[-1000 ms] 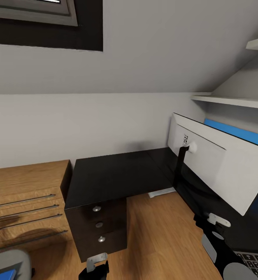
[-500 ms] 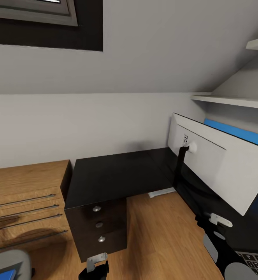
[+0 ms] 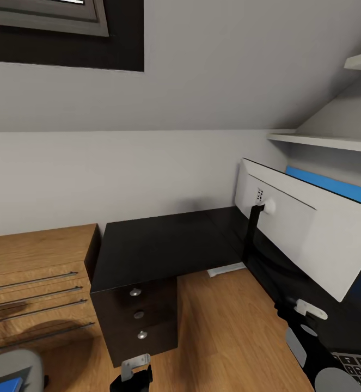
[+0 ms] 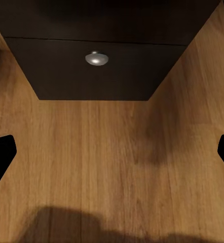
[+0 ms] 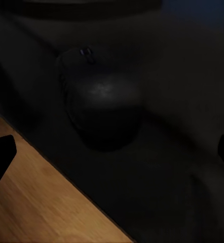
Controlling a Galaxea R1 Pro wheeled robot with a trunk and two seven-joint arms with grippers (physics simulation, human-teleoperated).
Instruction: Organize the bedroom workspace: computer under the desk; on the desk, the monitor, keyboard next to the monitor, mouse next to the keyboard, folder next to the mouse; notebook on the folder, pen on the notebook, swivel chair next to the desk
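The desk fills the frame's centre, with the monitor standing at its right, white back showing. At lower right lies the keyboard. The right gripper hovers spread wide over the dark mouse, touching nothing. The left gripper, also spread and empty, faces a drawer knob.

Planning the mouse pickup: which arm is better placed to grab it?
The right. Its gripper is open above the mouse on the desk. The left gripper, also open, hangs over bare floor facing the drawer unit.
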